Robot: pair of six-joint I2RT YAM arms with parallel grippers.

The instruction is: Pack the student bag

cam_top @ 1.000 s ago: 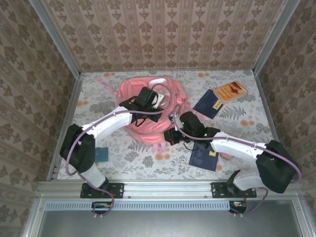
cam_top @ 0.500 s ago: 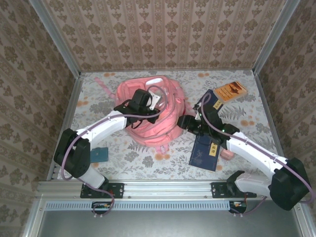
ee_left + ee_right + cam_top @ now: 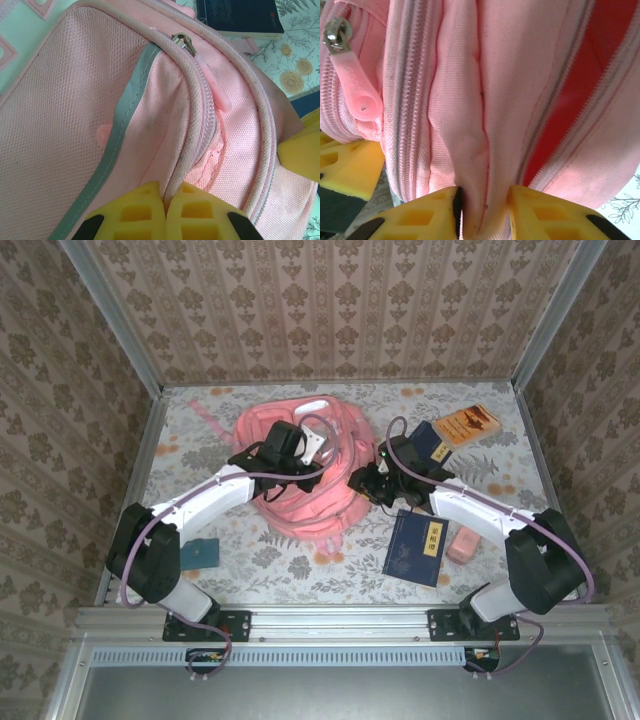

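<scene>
At the left edge of the top view a small teal object lies flat on the floral table, close beside the left arm. The student bag lies in the upper centre of that frame, the largest thing on the table, and the left gripper sits over its middle.

In the left wrist view the left gripper has its jaws clenched on the bag's piped pink seam. The yellow pads nearly meet, with the cord pinched between them. A grey reflective strip runs diagonally left of the seam. A metal zipper slider with a pink pull tab lies at the upper middle, and a dark book shows at the top right.

In the top view the right gripper presses against the bag's right edge. The right wrist view shows the right gripper with its jaws closing around a vertical fold of the bag's fabric. A zipper slider and its pink tab are at the upper left, and a deep red band runs down the right.

Further right in the top view, a dark blue book with a yellow label lies at the lower right. A small pink block sits just beside its right edge. Above them, a second dark blue book lies partly under the right arm, and an orange book lies just beside it.
</scene>
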